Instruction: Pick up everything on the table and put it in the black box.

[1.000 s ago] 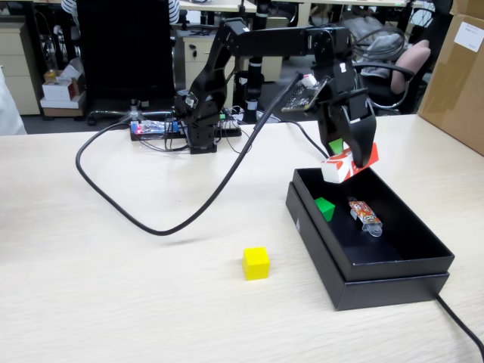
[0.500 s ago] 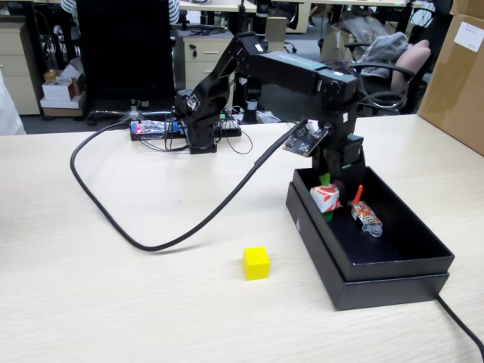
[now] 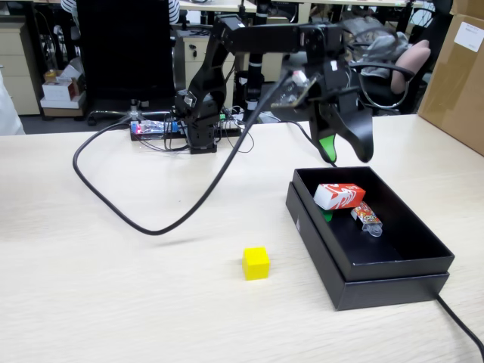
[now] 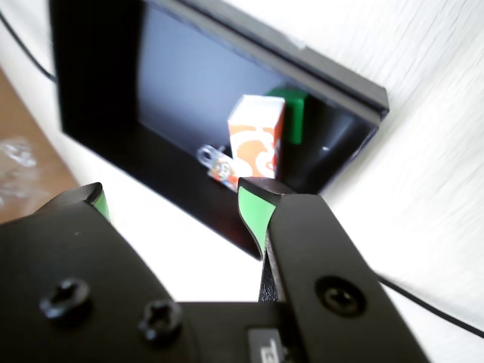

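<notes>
The black box (image 3: 393, 268) lies on the beige table (image 3: 113, 302) at the right. Inside it lie the red carton with white swirls (image 3: 339, 196), the green cube (image 3: 327, 215) mostly hidden behind the carton, and a colourful wrapped packet (image 3: 367, 218). The yellow cube (image 3: 255, 262) sits on the table left of the box. My gripper (image 3: 346, 156) hangs open and empty above the box's far edge. In the wrist view the gripper (image 4: 174, 204) is open, with the box (image 4: 98, 91), carton (image 4: 255, 144) and green cube (image 4: 293, 115) beyond it.
A thick black cable (image 3: 151, 219) loops over the table left of the arm base (image 3: 200, 125). A second cable (image 3: 461, 321) runs off the box's right front corner. A cardboard panel (image 3: 457, 76) stands at the far right.
</notes>
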Available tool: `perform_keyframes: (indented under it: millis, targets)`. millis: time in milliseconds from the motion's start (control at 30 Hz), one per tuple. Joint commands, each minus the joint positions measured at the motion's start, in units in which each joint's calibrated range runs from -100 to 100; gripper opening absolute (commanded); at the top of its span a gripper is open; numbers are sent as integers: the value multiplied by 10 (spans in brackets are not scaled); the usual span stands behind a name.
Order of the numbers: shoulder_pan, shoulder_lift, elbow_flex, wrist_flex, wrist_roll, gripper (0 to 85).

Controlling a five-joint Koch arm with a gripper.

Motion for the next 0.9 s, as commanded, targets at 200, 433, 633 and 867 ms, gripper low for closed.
perform_keyframes:
  millis: [200,433,633,867]
  targets:
    - [-98,-55,-58,-7,-34,428]
    - [-147,56,-67,15,-48,441]
    - [-163,194,14,29,-53,441]
    - [-159,290,118,30,-52,440]
